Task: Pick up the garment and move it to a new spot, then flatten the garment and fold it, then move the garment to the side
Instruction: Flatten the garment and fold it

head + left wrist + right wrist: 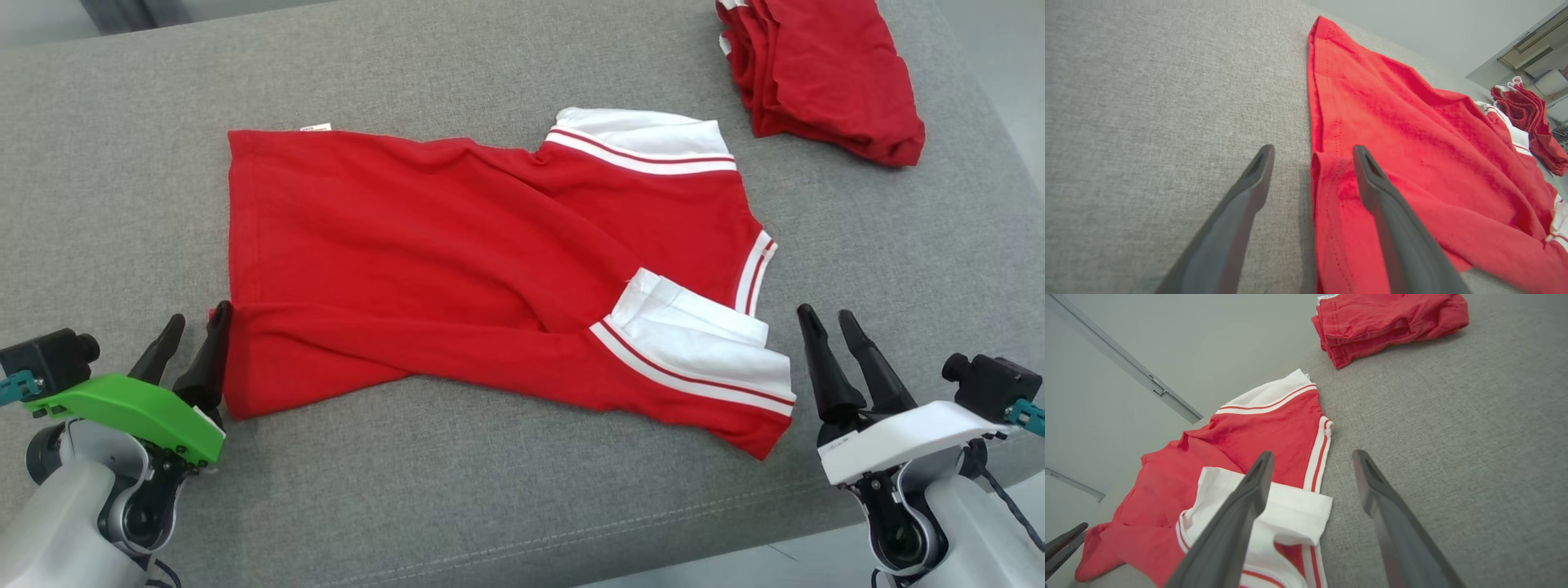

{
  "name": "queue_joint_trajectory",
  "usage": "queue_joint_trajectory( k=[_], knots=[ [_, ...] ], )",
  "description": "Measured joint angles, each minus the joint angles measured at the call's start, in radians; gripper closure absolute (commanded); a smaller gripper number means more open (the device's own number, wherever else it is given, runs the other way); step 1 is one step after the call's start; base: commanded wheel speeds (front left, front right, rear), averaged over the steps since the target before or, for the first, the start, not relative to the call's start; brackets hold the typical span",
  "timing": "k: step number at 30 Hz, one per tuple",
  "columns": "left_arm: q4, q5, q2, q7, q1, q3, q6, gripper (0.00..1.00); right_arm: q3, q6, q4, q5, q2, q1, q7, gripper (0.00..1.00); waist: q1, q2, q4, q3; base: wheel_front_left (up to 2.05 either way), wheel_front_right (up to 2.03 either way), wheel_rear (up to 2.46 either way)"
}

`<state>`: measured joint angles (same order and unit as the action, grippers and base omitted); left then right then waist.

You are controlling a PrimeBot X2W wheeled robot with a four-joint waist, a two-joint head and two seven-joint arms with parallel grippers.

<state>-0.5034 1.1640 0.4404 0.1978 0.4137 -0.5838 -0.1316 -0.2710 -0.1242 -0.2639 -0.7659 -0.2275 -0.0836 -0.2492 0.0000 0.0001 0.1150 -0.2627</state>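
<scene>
garment (457, 269): red with white trim, lying across the middle of the grey surface (490, 506), its near part folded over away from the near edge
left gripper (198, 314): near left corner, fingers spread wide, gripping nothing, one tip right at the garment's hem
right gripper (824, 313): near right corner, fingers apart too, empty, just beside the garment
folded red pile (824, 73): far right corner

Bright even light, faint shadows, wide-angle wrist-view distortion
</scene>
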Motion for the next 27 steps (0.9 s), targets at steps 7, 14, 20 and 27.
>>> queue_joint_trajectory(
  k=[7,14,20,27],
  knots=[
    [0.012,-0.006,-0.006,0.028,-0.034,0.002,0.000,0.00,-0.033,0.000,-0.039,-0.020,0.015,0.054,0.000,0.00,0.0000,0.0000,-0.019,0.019,0.00,0.00,0.00],
    [-0.001,0.015,-0.024,0.032,-0.123,0.006,0.000,0.00,-0.119,0.000,-0.066,-0.065,0.013,0.115,0.000,0.00,0.0000,0.0000,-0.028,0.043,0.00,0.00,0.00],
    [0.004,0.021,-0.034,0.041,-0.141,0.028,0.000,0.00,-0.130,0.000,-0.084,-0.099,0.002,0.132,0.000,0.00,0.0000,0.0000,-0.030,0.052,0.00,0.00,0.00],
    [0.024,0.024,-0.045,0.042,-0.148,0.028,0.000,0.00,-0.187,0.000,-0.093,-0.169,0.014,0.131,0.007,0.00,0.0000,-0.0001,-0.030,0.056,0.00,0.00,0.00]
  ],
)
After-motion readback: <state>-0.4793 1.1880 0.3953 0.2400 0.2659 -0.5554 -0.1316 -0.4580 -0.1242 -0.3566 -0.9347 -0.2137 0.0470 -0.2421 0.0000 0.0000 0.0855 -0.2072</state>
